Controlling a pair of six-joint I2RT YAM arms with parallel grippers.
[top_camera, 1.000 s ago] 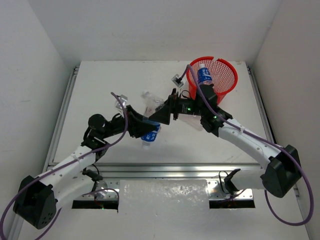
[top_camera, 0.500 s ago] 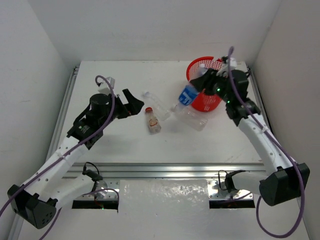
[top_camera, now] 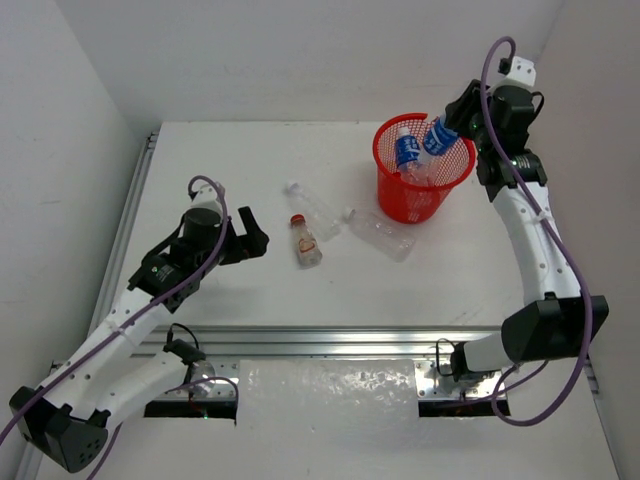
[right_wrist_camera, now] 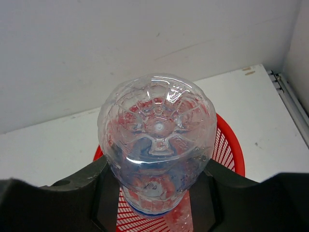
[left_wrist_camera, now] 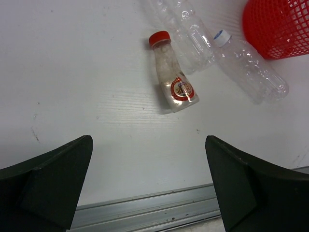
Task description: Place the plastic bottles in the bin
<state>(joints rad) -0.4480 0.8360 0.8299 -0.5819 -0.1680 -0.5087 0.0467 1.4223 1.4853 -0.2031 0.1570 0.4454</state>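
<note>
The red mesh bin (top_camera: pixel 400 205) stands at the back right with one blue-labelled bottle (top_camera: pixel 406 152) inside. My right gripper (top_camera: pixel 453 124) is shut on a second blue-labelled bottle (top_camera: pixel 438 137), held neck-down over the bin's rim. In the right wrist view that bottle's clear base (right_wrist_camera: pixel 157 130) fills the space between the fingers (right_wrist_camera: pixel 87 188), with the bin (right_wrist_camera: pixel 231 147) below. A red-capped bottle (top_camera: pixel 306 241) and two clear bottles (top_camera: pixel 313 206) (top_camera: pixel 383 235) lie on the table. My left gripper (top_camera: pixel 252 240) is open and holds nothing, left of the red-capped bottle (left_wrist_camera: pixel 173 82).
The left wrist view also shows two clear bottles (left_wrist_camera: pixel 190 34) (left_wrist_camera: pixel 253 75) lying side by side near the bin (left_wrist_camera: pixel 282 26). An aluminium rail (top_camera: pixel 350 342) runs along the table's near edge. White walls close in the table at the back and both sides.
The left gripper let go of the blue-labelled bottle and drew back to the left. The right gripper closed on that bottle and carried it back and right, over the bin.
</note>
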